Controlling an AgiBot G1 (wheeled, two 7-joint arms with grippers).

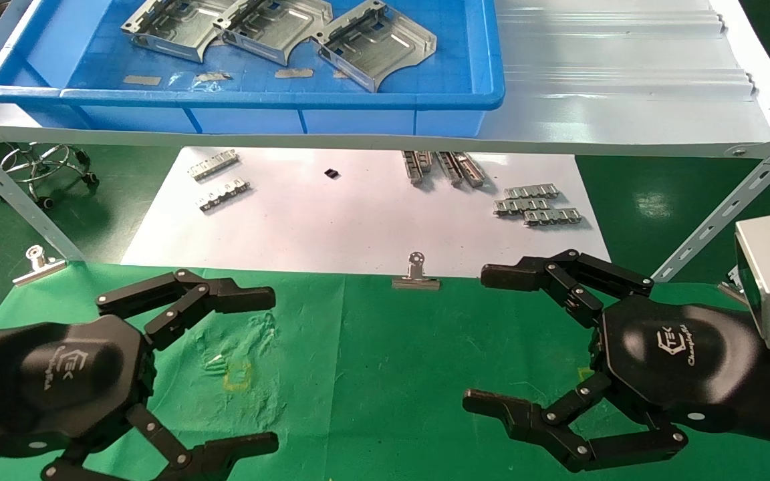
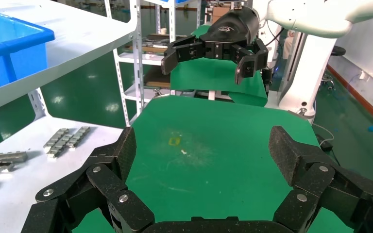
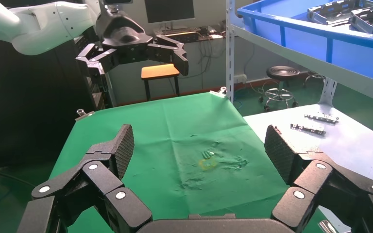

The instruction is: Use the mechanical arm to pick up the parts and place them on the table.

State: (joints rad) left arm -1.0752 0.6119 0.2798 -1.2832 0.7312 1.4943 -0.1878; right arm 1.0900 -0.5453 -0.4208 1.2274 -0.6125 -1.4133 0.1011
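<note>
parts ahead and up in the bin, both hands low over the green worktop

i see three parts point(image 1: 278, 30) lying in the blue bin point(image 1: 244, 100) on the white shelf point(image 1: 625, 113), forward of and above both hands, long axes slanting across the bin. my left gripper point(image 1: 265, 367) and right gripper point(image 1: 485, 341) hover over the worktop point(image 1: 385, 374), fingers point(image 1: 244, 297) spread apart and holding nothing. the rightmost part point(image 1: 375, 43) lies about midway between the two hands; i judge either arm must reach up and forward.

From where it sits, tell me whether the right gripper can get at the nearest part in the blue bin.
Probably yes: the right gripper is open over the table, and the nearest part lies uncovered in the open-topped blue bin on the shelf above.
</note>
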